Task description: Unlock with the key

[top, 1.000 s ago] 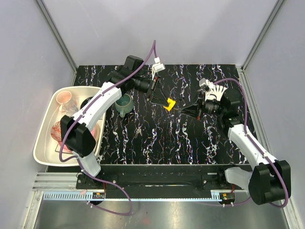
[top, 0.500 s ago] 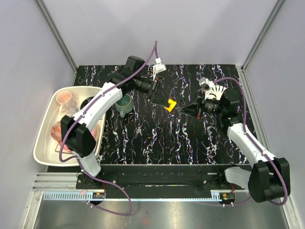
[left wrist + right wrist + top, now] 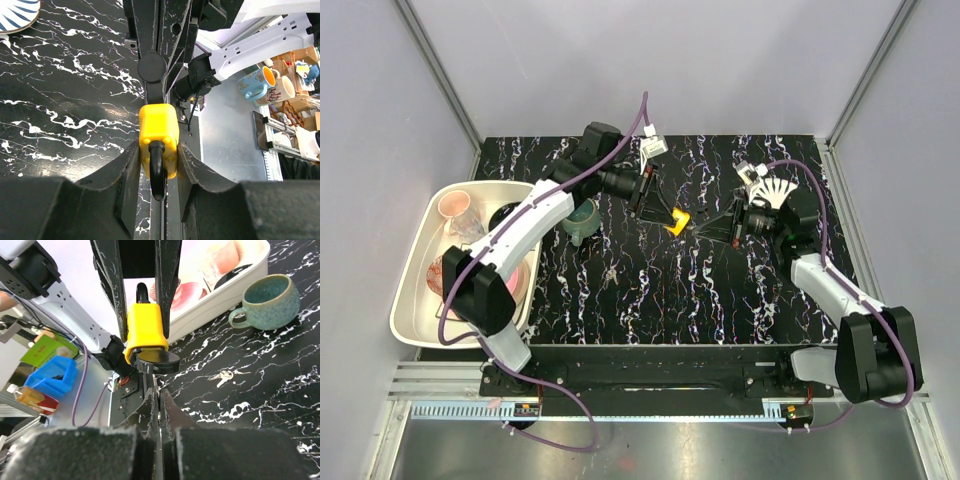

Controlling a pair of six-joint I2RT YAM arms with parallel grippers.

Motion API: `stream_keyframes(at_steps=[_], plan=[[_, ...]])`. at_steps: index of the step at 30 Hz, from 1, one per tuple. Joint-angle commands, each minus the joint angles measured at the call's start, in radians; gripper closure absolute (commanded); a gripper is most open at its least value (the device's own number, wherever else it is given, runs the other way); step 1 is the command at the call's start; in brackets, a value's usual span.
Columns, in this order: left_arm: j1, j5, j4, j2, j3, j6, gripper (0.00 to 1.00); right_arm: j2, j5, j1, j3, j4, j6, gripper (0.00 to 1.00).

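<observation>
A yellow padlock (image 3: pixel 677 220) with a black shackle is held above the middle of the table. My left gripper (image 3: pixel 660 213) is shut on it; in the left wrist view the padlock (image 3: pixel 159 125) sits between the fingers (image 3: pixel 127 175). A key with a round black head (image 3: pixel 157 361) sits against the padlock's (image 3: pixel 146 330) bottom end. My right gripper (image 3: pixel 712 229) is shut on the key's thin handle, just behind the head (image 3: pixel 152 66). In the right wrist view the right gripper (image 3: pixel 159 392) shows no gap.
A spare bunch of keys (image 3: pixel 608 272) lies on the black marbled table. A green mug (image 3: pixel 581 218) stands left of the padlock. A cream tray (image 3: pixel 415 300) with dishes is at the left edge. A blue-striped plate (image 3: pixel 775 190) lies behind the right arm.
The right wrist has turned and the right forearm has swung a little. The padlock and the left gripper have barely shifted.
</observation>
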Motion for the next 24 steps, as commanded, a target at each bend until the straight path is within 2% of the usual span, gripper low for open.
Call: stream_keyframes(at_steps=[1,7,13,24], plan=[[-0.041,-0.006,0.099,-0.055,-0.022,-0.02,1.0,0.018,0.025,0.005,0.026,0.305,0.201,1.0],[-0.041,-0.026,0.285,-0.087,-0.114,-0.15,1.0,0.037,0.035,0.006,0.015,0.408,0.258,1.0],[-0.034,-0.023,0.289,-0.059,-0.105,-0.188,1.0,0.018,0.042,0.002,-0.003,0.454,0.258,1.0],[0.009,-0.029,0.341,-0.055,-0.128,-0.251,1.0,-0.005,0.055,-0.009,-0.005,0.436,0.235,1.0]])
